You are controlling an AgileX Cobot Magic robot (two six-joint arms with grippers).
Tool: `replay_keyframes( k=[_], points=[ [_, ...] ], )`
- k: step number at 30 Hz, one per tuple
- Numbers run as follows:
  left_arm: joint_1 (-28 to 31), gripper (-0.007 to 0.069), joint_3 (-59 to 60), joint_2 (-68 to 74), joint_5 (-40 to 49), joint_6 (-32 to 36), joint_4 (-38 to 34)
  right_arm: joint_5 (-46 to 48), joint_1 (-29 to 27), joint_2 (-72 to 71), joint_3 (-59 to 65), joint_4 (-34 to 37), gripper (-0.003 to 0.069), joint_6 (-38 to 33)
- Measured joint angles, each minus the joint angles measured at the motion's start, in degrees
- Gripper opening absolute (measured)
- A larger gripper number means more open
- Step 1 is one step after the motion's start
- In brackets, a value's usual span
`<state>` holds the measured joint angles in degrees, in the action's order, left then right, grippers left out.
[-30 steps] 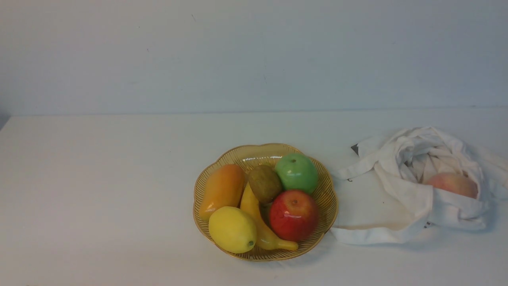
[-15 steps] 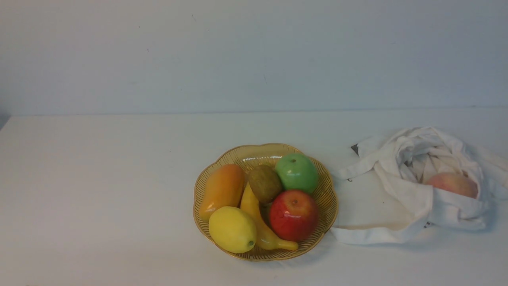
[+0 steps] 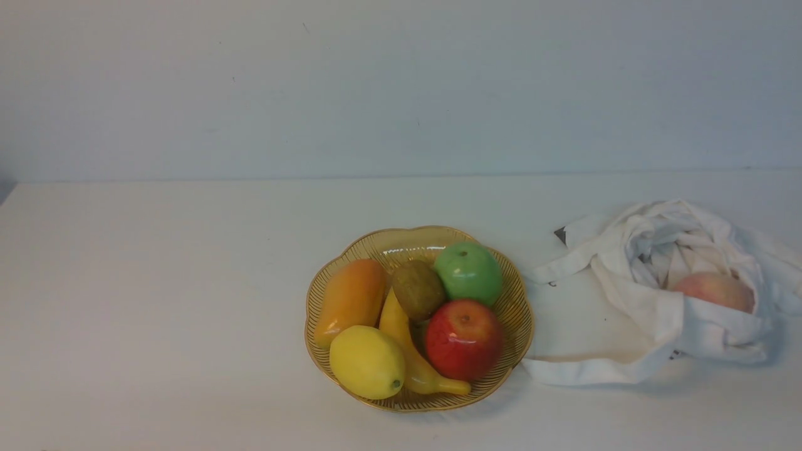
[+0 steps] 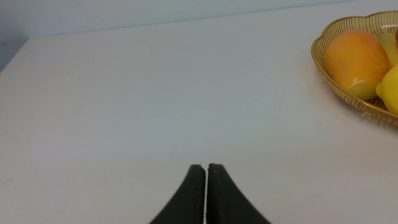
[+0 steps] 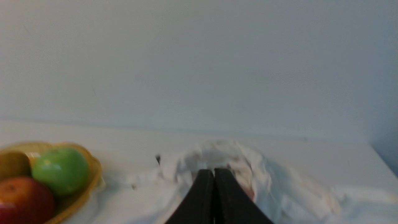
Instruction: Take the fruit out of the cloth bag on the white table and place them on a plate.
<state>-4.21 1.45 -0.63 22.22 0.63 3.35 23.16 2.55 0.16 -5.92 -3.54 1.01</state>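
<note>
The white cloth bag (image 3: 651, 300) lies crumpled at the right of the white table (image 3: 156, 300), and a pink-orange peach (image 3: 715, 290) shows in its open mouth. The amber plate (image 3: 517, 313) beside it holds a yellow lemon (image 3: 367, 361) at its near edge. Neither arm shows in the front view. My left gripper (image 4: 206, 165) is shut and empty over bare table, with the plate (image 4: 339, 84) off to one side. My right gripper (image 5: 214, 170) is shut and empty, pointing at the bag (image 5: 279, 186) from the near side.
The plate also holds a mango (image 3: 349, 299), a kiwi (image 3: 418, 289), a green apple (image 3: 468, 273), a red apple (image 3: 463, 339) and a banana (image 3: 413, 363). A plain wall stands behind the table.
</note>
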Motion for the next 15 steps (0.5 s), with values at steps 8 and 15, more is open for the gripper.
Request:
replay_keyframes(
  k=[8,15],
  points=[
    [0.0,-0.0008,0.0,0.0,-0.01,0.0,0.0,0.0,-2.66,-0.64,6.92,0.24,-0.0011,0.03],
    [0.0,-0.0008,0.0,0.0,-0.01,0.0,0.0,0.0,-2.66,-0.64,6.92,0.24,-0.0011,2.85]
  ],
)
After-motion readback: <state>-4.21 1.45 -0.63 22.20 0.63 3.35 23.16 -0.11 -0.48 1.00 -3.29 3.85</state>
